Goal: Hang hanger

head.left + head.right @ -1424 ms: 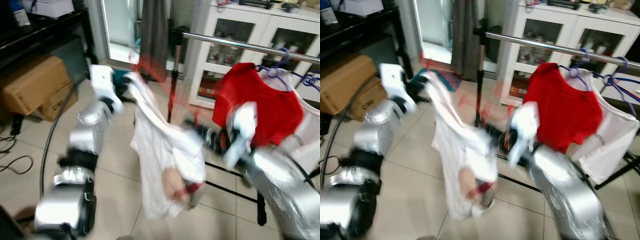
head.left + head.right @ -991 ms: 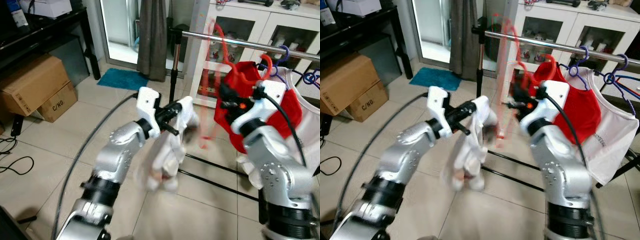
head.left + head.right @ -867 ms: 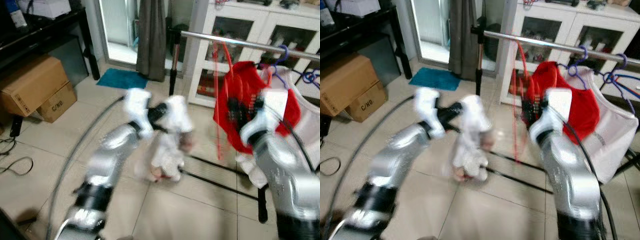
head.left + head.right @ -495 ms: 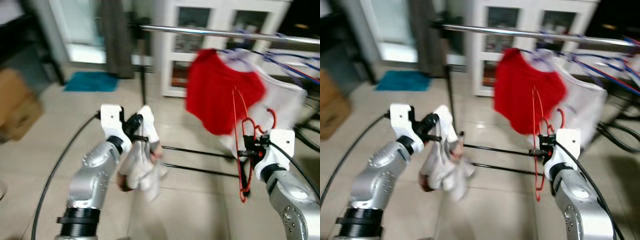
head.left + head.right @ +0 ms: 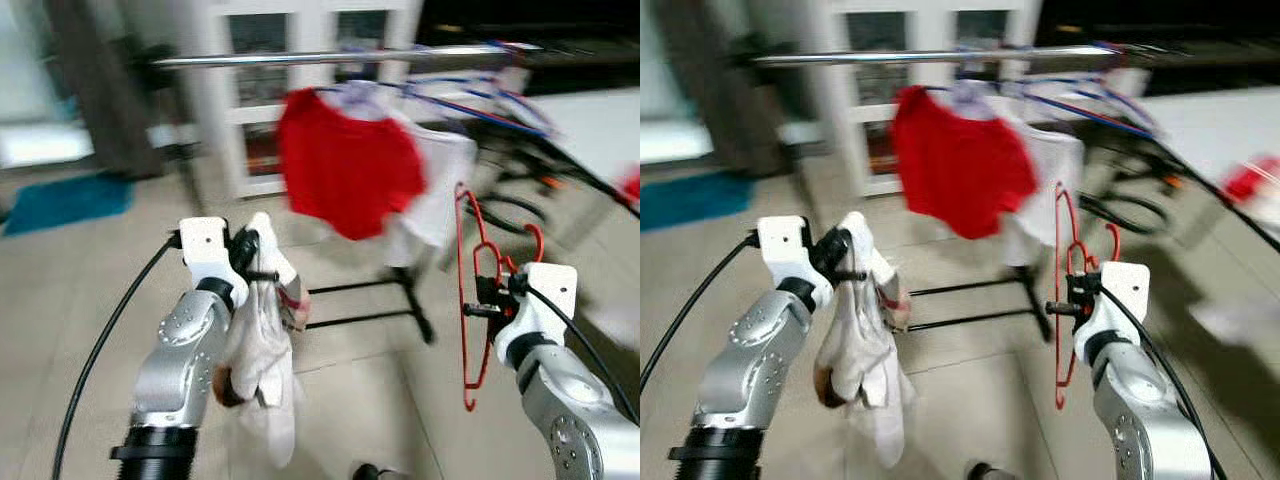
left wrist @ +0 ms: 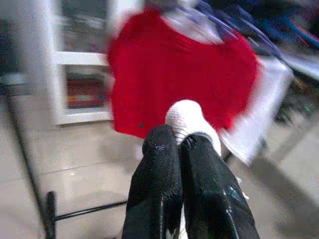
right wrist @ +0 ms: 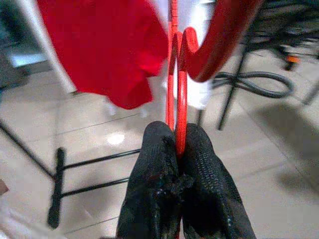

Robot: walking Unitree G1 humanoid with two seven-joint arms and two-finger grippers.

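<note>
A red hanger [image 5: 468, 300] is gripped in the right claw [image 5: 478, 301], held off the rail [image 5: 340, 57]. A white garment [image 5: 262, 350] is clenched in the left claw [image 5: 255, 262].

Evenly lit indoors, bright at far left. Motion-blurred across both eye views, worst on the red shirt [image 5: 348, 165] and rail [image 5: 340, 57]. Soft glare on the floor tiles [image 7: 115, 138]. Sharp only on wrist-view fingers [image 7: 154, 164], and on the arms and red hanger in the eye views.
</note>
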